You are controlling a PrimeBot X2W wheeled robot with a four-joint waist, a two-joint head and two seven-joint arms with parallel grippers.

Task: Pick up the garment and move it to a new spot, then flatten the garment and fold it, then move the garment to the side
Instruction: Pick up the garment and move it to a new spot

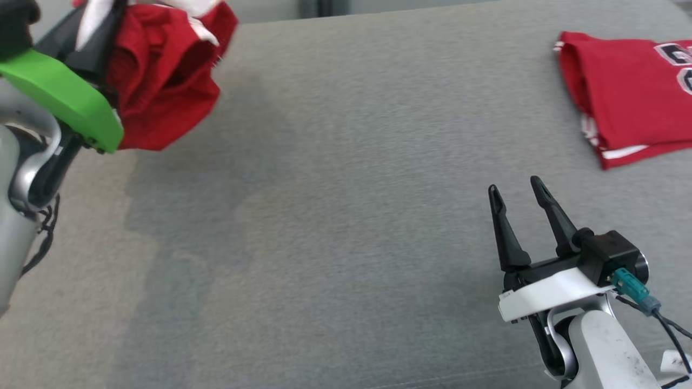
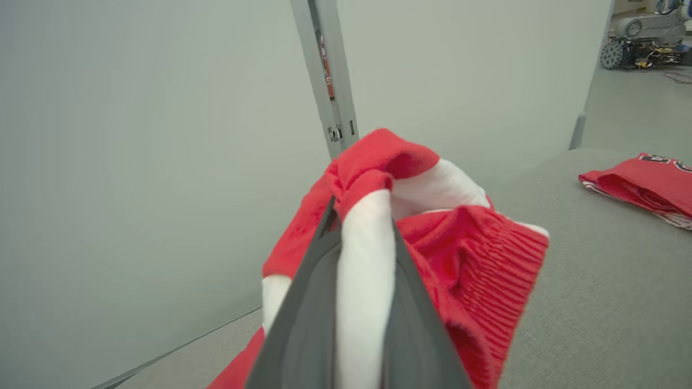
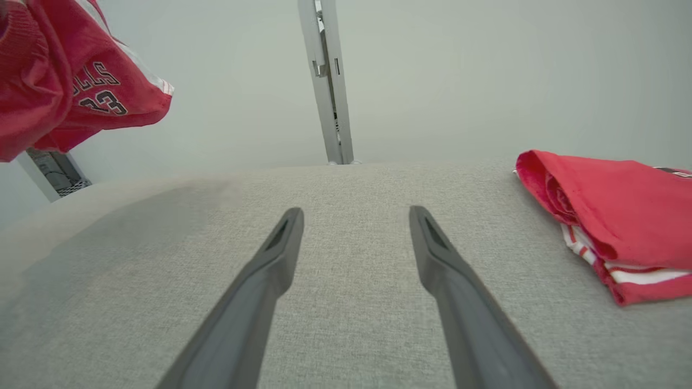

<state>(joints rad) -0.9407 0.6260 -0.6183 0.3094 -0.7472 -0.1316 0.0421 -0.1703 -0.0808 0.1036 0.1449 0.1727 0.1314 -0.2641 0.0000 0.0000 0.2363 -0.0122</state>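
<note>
The grey cloth-covered desk [image 1: 335, 216] spreads across the head view, with a wide bare stretch through its middle. The garment [image 1: 162, 81], a red jersey with white trim, is off the desk and bunched in a hanging clump above the far left corner. Crumpled as it is, it has no readable long axis, and which end is collar or hem cannot be told. A second red jersey [image 1: 627, 102] lies folded on the far right of the desk, well apart from the held one. The left gripper [image 2: 363, 221] is pressed together on a white band of the garment's fabric, and red cloth spills over both fingers in the left wrist view. The right gripper [image 1: 514, 185] is spread wide and holds nothing. It sits low at the near right, fingers pointing away from the robot. The coming move probably turns on this: the bare middle lies to the right of the held garment and nearer the robot, between it and the right gripper. The left arm alone carries the load, and the right is too far off to help until the garment comes across.
</note>
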